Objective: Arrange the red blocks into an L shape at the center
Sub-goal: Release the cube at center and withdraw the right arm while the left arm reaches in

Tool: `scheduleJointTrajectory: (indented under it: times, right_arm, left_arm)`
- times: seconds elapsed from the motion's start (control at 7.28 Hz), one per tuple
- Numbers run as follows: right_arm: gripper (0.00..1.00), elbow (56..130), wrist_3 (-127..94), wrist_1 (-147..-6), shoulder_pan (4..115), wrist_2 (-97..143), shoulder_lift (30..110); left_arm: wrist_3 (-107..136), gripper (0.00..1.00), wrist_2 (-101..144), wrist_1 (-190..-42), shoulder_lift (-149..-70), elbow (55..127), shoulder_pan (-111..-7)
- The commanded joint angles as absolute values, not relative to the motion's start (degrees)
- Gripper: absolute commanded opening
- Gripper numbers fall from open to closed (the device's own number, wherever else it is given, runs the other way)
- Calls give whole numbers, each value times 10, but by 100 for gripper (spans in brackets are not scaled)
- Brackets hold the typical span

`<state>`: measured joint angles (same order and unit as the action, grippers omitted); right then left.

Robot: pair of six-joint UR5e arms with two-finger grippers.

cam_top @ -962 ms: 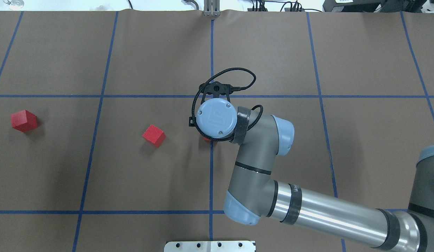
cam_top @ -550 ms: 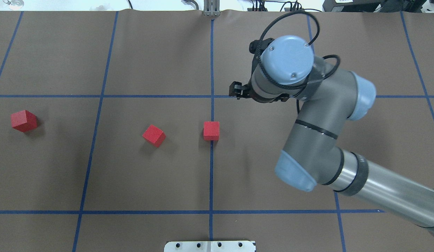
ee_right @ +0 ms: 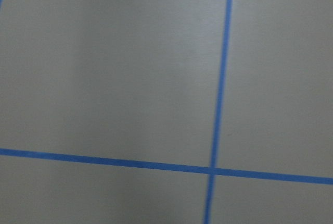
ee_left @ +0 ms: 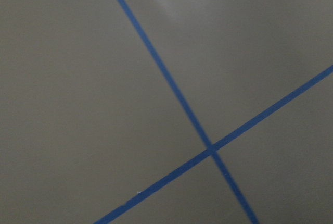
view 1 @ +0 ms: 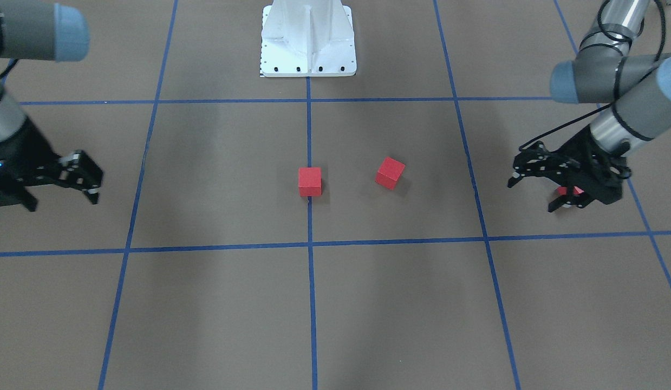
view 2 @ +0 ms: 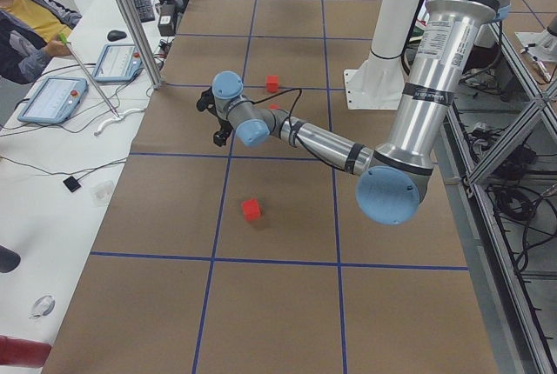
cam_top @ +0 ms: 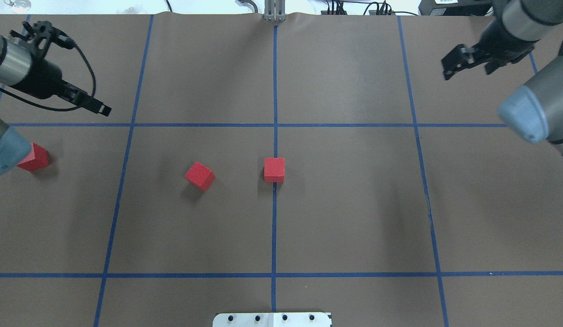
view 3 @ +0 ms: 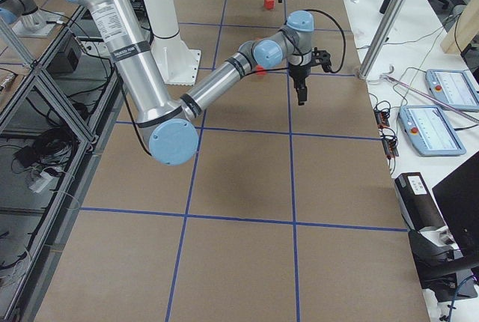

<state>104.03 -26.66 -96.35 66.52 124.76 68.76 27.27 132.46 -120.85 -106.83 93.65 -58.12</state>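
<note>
Left claw (view 1: pixel 532 196): fingers spread, nothing in them. It hangs out at the left end of the table (cam_top: pixel 354 227), past the outer block on the side away from me, not over it. The wrist cam there only shows brown surface and a tape crossing (ee_left: pixel 210 150), so I'm not lined up on anything.

Outer red block (cam_top: pixel 38 159): way off left, well apart from the other two, half tucked under my left elbow cap (cam_top: pixel 4 150) in the overhead view. My guess is that's why the left claw is open over here. It's the block that arm reaches most easily.

Middle red block (cam_top: pixel 200 175): left of the middle, near the third block but not touching it, and turned at an angle to the grid. I reckon it'll need squaring up as well as moving over.

Centre red block (cam_top: pixel 274 169): sits right on the blue tape line (cam_top: pixel 274 218), edges square with it. Looks like a decent anchor for the L.

Centre (cam_top: pixel 308 181): only one block of three is there, so no L. I'd call it about a third done.

Right claw (cam_top: pixel 467 72): fingers apart too, empty, up in the far right corner. Still moving fast out there it leaves the middle free for the left arm, which is my best guess for why.
</note>
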Motion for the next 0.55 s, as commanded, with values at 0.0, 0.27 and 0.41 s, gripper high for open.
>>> scheduleJointTrajectory:
  times: [0.0, 0.27, 0.41]
  right_arm:
    - [100, 966, -19, -959, 807, 1332, 772]
    - [100, 951, 105, -955, 870, 1334, 845]
    - [100, 950, 105, -927, 876, 1333, 871]
  left_arm:
    - [358, 100, 1263, -1199, -1101, 940, -496]
    - [359, 100, 1232, -1118, -1131, 967, -460]
    - [365, 100, 1180, -1041, -1144, 1004, -424]
